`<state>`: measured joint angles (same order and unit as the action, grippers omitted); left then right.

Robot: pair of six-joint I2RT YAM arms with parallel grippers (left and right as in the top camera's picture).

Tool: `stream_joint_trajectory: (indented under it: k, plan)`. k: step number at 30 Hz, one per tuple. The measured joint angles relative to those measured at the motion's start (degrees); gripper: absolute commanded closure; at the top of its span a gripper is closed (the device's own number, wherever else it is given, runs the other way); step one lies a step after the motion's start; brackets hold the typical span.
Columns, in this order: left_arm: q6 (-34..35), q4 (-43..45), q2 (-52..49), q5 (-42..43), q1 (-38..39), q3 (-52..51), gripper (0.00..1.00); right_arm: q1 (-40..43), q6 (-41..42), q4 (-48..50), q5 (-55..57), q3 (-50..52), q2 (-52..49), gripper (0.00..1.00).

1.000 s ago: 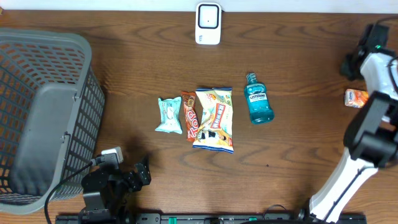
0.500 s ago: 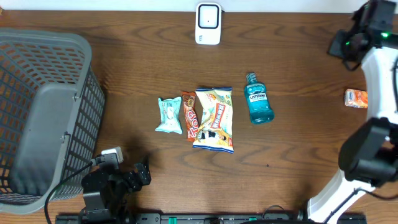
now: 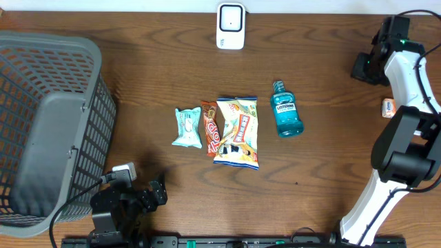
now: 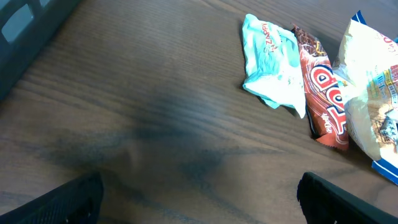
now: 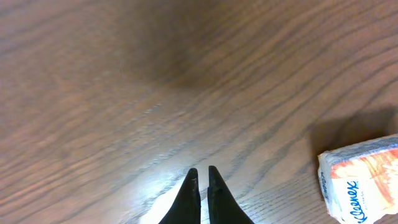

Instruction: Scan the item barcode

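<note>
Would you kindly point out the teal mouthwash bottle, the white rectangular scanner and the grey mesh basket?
teal mouthwash bottle (image 3: 286, 110): overhead view, on its label.
white rectangular scanner (image 3: 230, 21): overhead view, on its front face.
grey mesh basket (image 3: 102, 124): overhead view, on its side wall.

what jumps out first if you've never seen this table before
The big grey basket on the left catches the eye first. Next comes the row in the middle: three snack packets side by side, with a blue mouthwash bottle just to their right. A white scanner sits at the far edge, and the right gripper, shut and empty, hovers near a small tissue pack.
</note>
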<state>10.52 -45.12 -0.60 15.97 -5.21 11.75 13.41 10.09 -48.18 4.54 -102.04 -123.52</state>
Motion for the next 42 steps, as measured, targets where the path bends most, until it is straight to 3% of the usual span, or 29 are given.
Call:
stream_joint_trajectory:
  k: [10,20,30,35,37,42]
  plan:
    - [0.0,0.0,0.0,0.0,0.0,0.0,0.02,2.8,0.0,0.7,7.41,0.04,-1.86,0.99]
    - [0.0,0.0,0.0,0.0,0.0,0.0,0.02,6.4,0.0,-4.96,8.66,1.33,-7.32,0.99]
    - [0.0,0.0,0.0,0.0,0.0,0.0,0.02,12.81,0.0,-5.31,18.05,1.38,-7.37,0.99]
    - [0.0,0.0,0.0,0.0,0.0,0.0,0.02,14.64,0.0,-7.23,12.92,-0.79,-7.37,0.96]
    - [0.0,0.0,0.0,0.0,0.0,0.0,0.02,14.45,0.2,-7.56,8.41,-3.17,-7.32,0.9]
    - [0.0,0.0,0.0,0.0,0.0,0.0,0.02,13.33,0.26,-8.17,-5.46,-6.97,-5.22,0.87]
